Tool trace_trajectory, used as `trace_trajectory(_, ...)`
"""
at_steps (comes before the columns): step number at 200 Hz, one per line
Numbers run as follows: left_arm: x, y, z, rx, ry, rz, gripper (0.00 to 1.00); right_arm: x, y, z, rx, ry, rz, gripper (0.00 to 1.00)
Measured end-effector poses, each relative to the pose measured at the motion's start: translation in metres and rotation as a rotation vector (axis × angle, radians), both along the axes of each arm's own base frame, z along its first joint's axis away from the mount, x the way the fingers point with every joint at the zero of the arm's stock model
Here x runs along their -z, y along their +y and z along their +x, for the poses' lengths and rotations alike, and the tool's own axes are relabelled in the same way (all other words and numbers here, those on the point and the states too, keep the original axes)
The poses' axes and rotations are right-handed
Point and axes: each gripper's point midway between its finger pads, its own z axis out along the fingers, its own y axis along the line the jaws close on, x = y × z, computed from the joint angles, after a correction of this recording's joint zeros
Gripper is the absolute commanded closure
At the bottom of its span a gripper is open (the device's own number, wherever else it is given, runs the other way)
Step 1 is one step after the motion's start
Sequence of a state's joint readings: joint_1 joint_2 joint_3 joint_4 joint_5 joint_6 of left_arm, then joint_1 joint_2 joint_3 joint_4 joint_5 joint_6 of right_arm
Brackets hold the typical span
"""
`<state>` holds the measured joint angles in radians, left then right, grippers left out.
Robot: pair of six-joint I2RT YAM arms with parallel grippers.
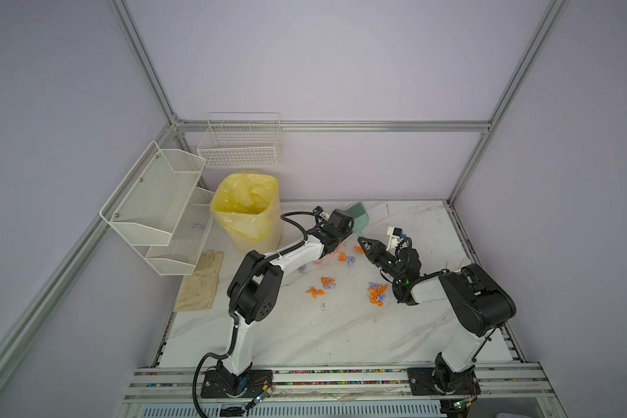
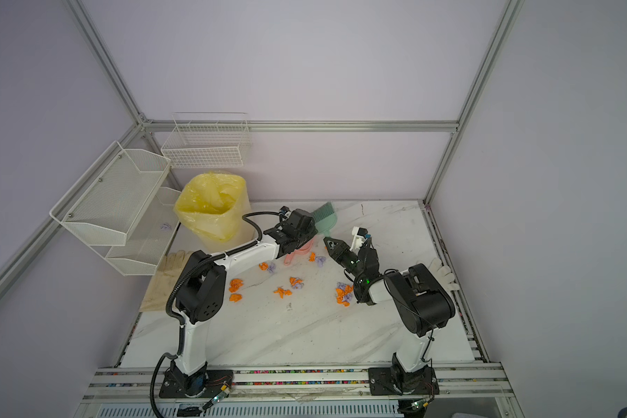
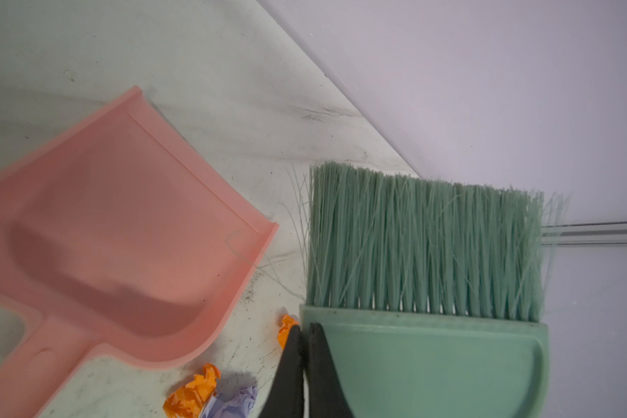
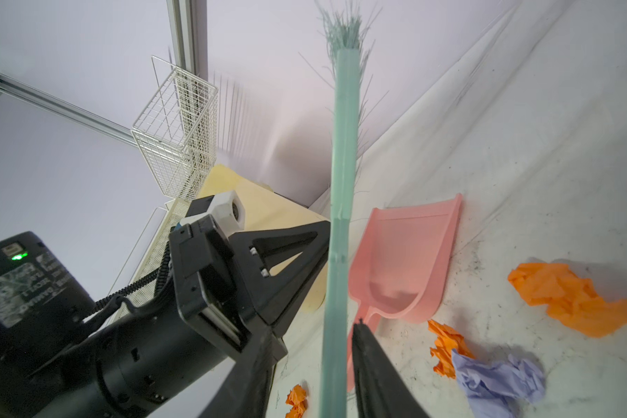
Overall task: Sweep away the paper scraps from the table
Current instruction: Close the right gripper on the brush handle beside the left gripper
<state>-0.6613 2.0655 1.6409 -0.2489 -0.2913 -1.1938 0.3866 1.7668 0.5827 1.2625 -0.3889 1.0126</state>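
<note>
Orange and lilac paper scraps (image 1: 377, 293) (image 2: 282, 291) lie scattered over the middle of the marble table (image 1: 304, 333); more scraps (image 3: 192, 394) (image 4: 572, 296) show in both wrist views. My left gripper (image 3: 304, 327) is shut on the body of a green brush (image 1: 359, 213) (image 3: 424, 246), holding it off the table with the bristles toward the back wall. My right gripper (image 1: 361, 241) (image 4: 314, 331) stands open around the brush's handle end, with one finger close to it and a gap on the other side. A pink dustpan (image 3: 124, 235) (image 4: 406, 260) lies flat beside the brush.
A bin with a yellow liner (image 1: 247, 210) stands at the back left. White wire racks (image 1: 160, 206) and a wire basket (image 1: 239, 144) hang on the frame; one lilac wad (image 1: 198, 227) lies in a rack. A beige glove (image 1: 200, 286) lies left, a white glove (image 2: 444, 275) right.
</note>
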Motion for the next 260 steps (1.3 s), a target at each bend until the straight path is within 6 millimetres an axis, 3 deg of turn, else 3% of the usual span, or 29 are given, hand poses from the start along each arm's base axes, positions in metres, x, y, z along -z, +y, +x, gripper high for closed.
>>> trace_trajectory(60, 0.001, 0.001, -0.001, -0.001, 0.001, 0.001, 1.00, 0.001, -0.002, 0.003, 0.023, -0.010, 0.007, 0.75)
trace_trajectory(124, -0.001, 0.003, -0.003, -0.001, 0.002, 0.000, 1.00, 0.006, 0.000, 0.004, 0.023, -0.006, 0.014, 0.76)
trace_trajectory(170, -0.003, 0.003, -0.003, -0.001, -0.003, -0.002, 1.00, 0.012, -0.003, 0.006, 0.042, 0.017, -0.001, 1.00)
trace_trajectory(196, -0.005, 0.002, -0.002, 0.001, -0.008, -0.006, 1.00, 0.010, -0.003, 0.006, 0.045, 0.012, -0.002, 1.00)
trace_trajectory(229, -0.011, 0.004, -0.005, 0.014, -0.035, -0.004, 0.58, 0.000, -0.004, 0.004, 0.045, 0.003, -0.009, 1.00)
trace_trajectory(244, -0.019, 0.007, -0.009, 0.026, -0.053, 0.003, 0.43, -0.011, -0.005, 0.002, 0.045, -0.013, -0.009, 1.00)
trace_trajectory(260, -0.029, 0.011, -0.013, 0.041, -0.078, 0.019, 0.20, -0.024, -0.006, -0.001, 0.044, -0.027, -0.013, 1.00)
